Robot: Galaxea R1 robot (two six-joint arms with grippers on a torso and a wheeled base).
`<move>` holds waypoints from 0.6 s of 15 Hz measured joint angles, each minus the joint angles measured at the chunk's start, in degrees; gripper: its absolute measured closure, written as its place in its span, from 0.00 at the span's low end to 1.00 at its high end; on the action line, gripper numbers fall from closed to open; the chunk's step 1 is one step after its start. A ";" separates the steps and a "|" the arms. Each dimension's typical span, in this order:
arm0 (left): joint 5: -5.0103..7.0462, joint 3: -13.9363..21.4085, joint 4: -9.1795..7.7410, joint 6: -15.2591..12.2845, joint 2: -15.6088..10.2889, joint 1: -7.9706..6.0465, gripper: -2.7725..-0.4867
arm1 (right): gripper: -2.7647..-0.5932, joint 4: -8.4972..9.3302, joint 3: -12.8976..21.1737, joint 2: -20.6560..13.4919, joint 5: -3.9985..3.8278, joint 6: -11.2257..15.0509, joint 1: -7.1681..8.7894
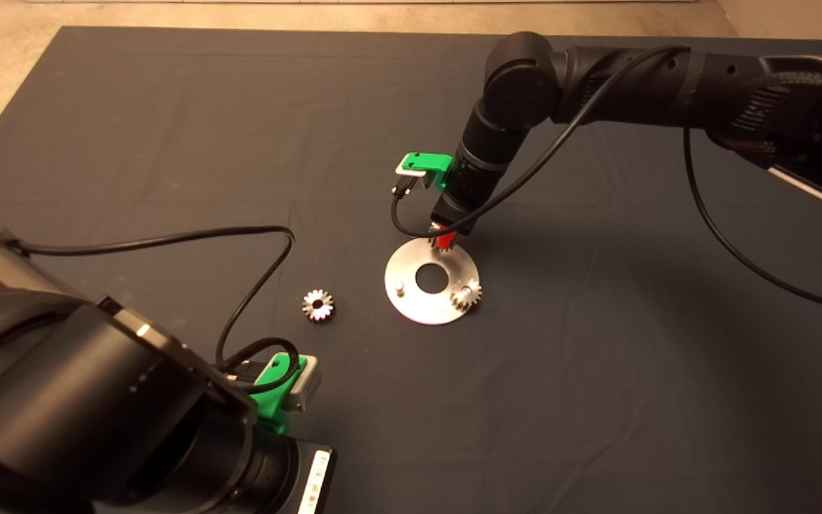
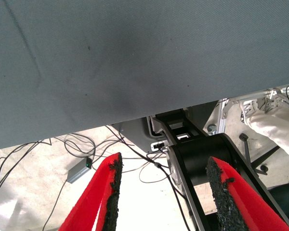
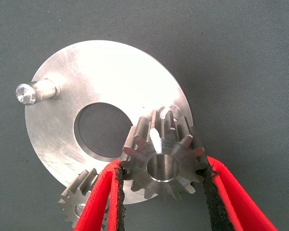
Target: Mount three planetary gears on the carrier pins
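Note:
The silver carrier disc (image 1: 419,307) lies mid-mat, also seen in the right wrist view (image 3: 106,82). One planetary gear (image 1: 466,293) sits on the disc's near-right pin, and its teeth show in the right wrist view (image 3: 77,199). A bare carrier pin (image 1: 399,287) stands at the disc's left (image 3: 36,91). My right gripper (image 1: 443,240) hangs over the disc's far edge, shut (image 3: 164,168) on a second gear (image 3: 159,149) held just above the plate. Any pin under it is hidden. A third gear (image 1: 318,305) lies loose on the mat left of the disc. My left gripper (image 2: 164,161) waits open at the lower left.
The left arm's cable (image 1: 254,285) loops over the mat close to the loose gear. In the left wrist view, the mat's edge (image 2: 135,72) gives way to floor with cables, and a person's leg (image 2: 274,125) shows there.

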 joint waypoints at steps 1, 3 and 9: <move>0.02 0.00 0.00 0.00 0.00 -0.02 0.70 | 0.86 0.00 0.00 0.17 -0.02 0.00 0.00; 0.00 0.00 0.00 0.00 0.00 0.00 0.70 | 0.87 0.00 0.02 0.46 0.19 0.00 0.00; 0.02 0.00 0.00 0.00 0.00 -0.01 0.70 | 0.87 0.00 -0.05 0.48 0.28 0.00 0.00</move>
